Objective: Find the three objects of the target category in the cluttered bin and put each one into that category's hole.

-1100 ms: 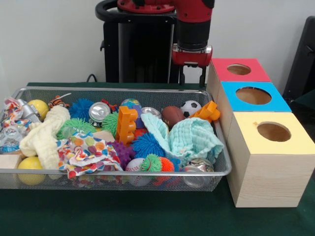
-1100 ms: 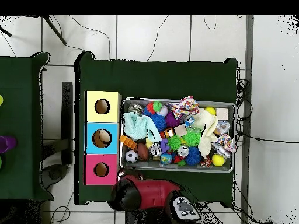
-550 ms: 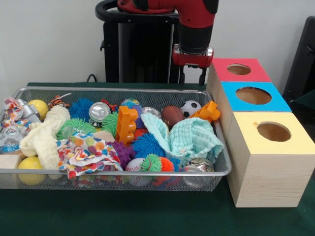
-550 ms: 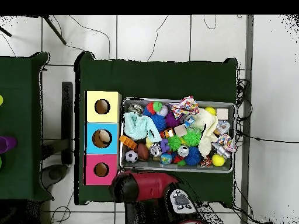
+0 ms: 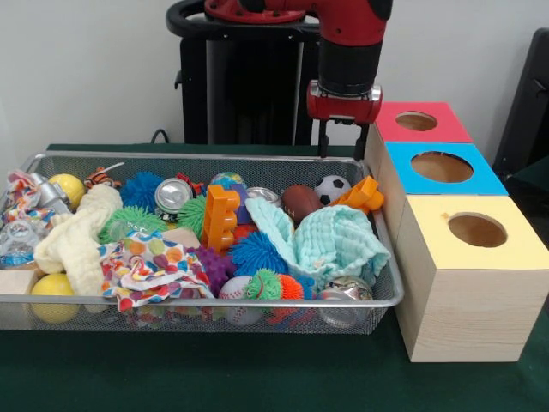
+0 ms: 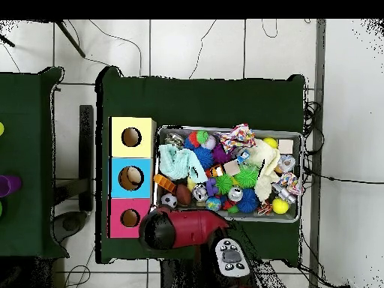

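The red-and-black arm's gripper [image 5: 341,140] hangs with its two black fingers parted and empty over the silver wire-mesh bin [image 5: 214,302] — at the bin's one-o'clock corner, above the small black-and-white soccer ball [image 5: 332,188] — just beside the red-topped wooden box [image 5: 418,122].

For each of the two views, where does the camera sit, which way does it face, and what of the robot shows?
Front view: across the table, facing the wire bin; the red arm and gripper show.
Overhead view: above, looking straight down; the arm enters from the bottom.
Both share the bin and the yellow box.
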`<state>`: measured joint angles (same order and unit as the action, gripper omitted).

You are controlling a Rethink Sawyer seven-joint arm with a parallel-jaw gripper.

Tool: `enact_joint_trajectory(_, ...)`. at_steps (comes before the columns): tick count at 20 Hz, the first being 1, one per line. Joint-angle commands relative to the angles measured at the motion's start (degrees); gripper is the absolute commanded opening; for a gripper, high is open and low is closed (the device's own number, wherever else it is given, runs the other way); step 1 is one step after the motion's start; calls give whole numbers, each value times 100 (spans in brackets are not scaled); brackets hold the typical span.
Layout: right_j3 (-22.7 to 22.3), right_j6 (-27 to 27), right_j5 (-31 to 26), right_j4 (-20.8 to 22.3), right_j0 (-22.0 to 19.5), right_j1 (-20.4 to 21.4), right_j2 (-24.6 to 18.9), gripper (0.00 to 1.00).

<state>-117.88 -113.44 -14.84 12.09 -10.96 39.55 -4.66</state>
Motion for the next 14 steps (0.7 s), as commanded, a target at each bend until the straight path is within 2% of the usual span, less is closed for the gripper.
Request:
enact_joint_trajectory(1, 717, -343, -1127, -398, 10, 436, -385, 100)
enact_joint_trajectory(8, 610, -349, -1436, -507, 4, 768, -392, 100)
enact_joint_trajectory(11, 482, -352, -1277, -517, -81, 780, -450, 100)
enact_joint_trajectory(14, 497, -370, -1587, -606, -52, 985, -408, 100)
